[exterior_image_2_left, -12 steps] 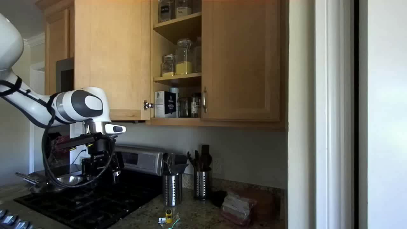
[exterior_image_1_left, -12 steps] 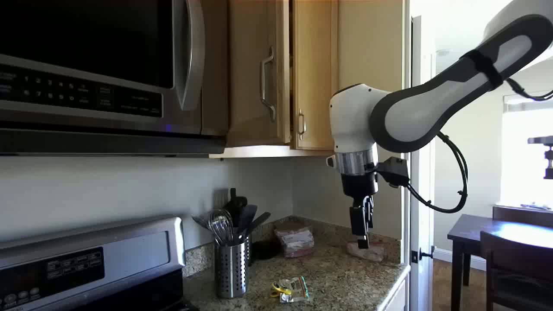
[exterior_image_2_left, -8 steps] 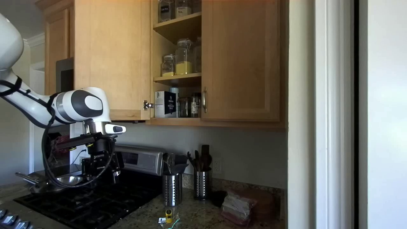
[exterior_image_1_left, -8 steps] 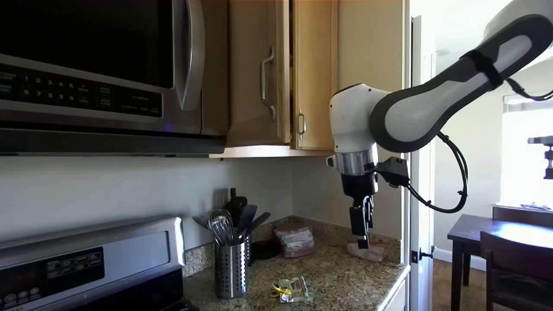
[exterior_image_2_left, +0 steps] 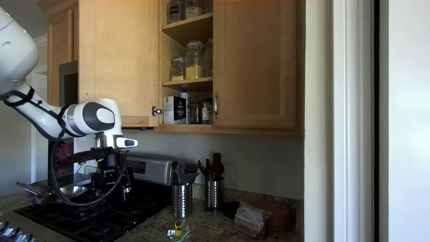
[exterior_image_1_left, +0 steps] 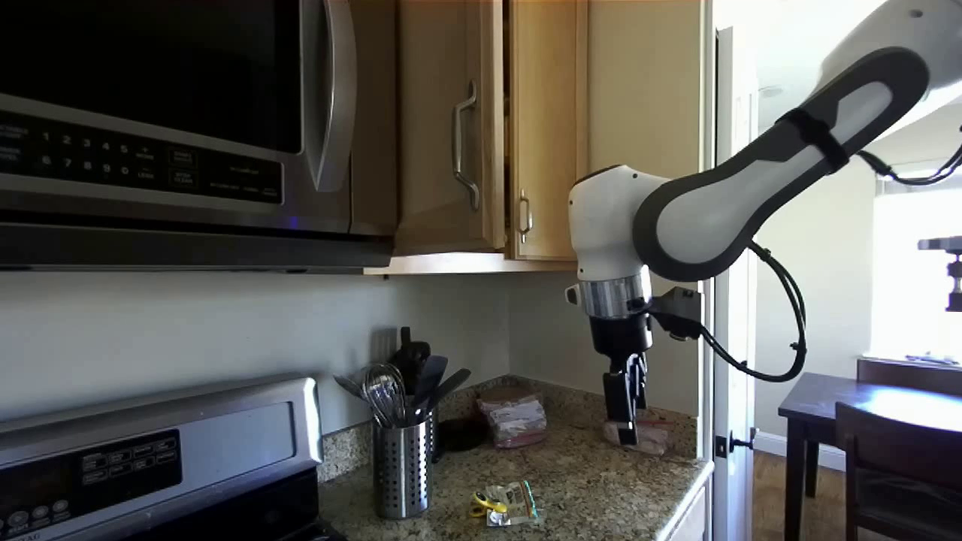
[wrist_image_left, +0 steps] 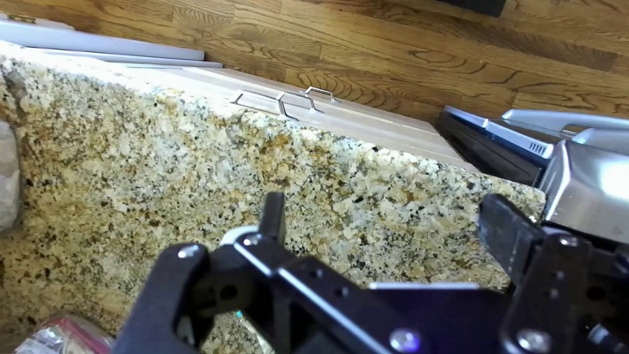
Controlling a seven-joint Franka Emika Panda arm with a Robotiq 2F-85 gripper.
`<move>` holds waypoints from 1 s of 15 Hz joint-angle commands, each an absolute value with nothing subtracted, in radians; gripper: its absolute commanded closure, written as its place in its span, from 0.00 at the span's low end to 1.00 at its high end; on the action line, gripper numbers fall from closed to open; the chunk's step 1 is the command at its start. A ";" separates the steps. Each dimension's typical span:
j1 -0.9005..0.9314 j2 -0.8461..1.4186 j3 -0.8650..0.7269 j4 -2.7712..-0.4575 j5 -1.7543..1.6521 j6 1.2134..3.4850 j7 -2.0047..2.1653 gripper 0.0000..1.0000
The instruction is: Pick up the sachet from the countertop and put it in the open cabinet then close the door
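Observation:
The sachet (exterior_image_1_left: 518, 503) lies flat on the speckled stone countertop (exterior_image_1_left: 586, 488), with yellow and white parts and a teal edge; it also shows in an exterior view (exterior_image_2_left: 178, 232). In the wrist view only a sliver of it (wrist_image_left: 253, 330) shows behind the gripper's linkage. My gripper (exterior_image_1_left: 629, 434) points down above the counter, to the right of the sachet in that exterior view. In the wrist view its fingers (wrist_image_left: 385, 211) are wide apart with bare countertop between them. The wooden cabinet (exterior_image_2_left: 187, 83) stands open, its door (exterior_image_2_left: 119, 64) swung out to the left.
Jars and a box (exterior_image_2_left: 174, 110) stand on the cabinet shelves. Steel utensil holders (exterior_image_1_left: 403, 469) stand left of the sachet, by the stove. A pinkish-brown pack (exterior_image_1_left: 515, 417) lies in the counter corner and another pack (exterior_image_1_left: 654, 439) behind the gripper. The microwave (exterior_image_1_left: 188, 113) hangs at left.
The arm has come down a little, and the gripper has shifted slightly left in one exterior view and slightly right in another. The sachet, cabinet and door have not moved.

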State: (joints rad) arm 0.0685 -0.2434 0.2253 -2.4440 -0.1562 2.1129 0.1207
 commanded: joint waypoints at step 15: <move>0.088 0.284 0.081 -2.143 -0.224 2.423 0.046 0.00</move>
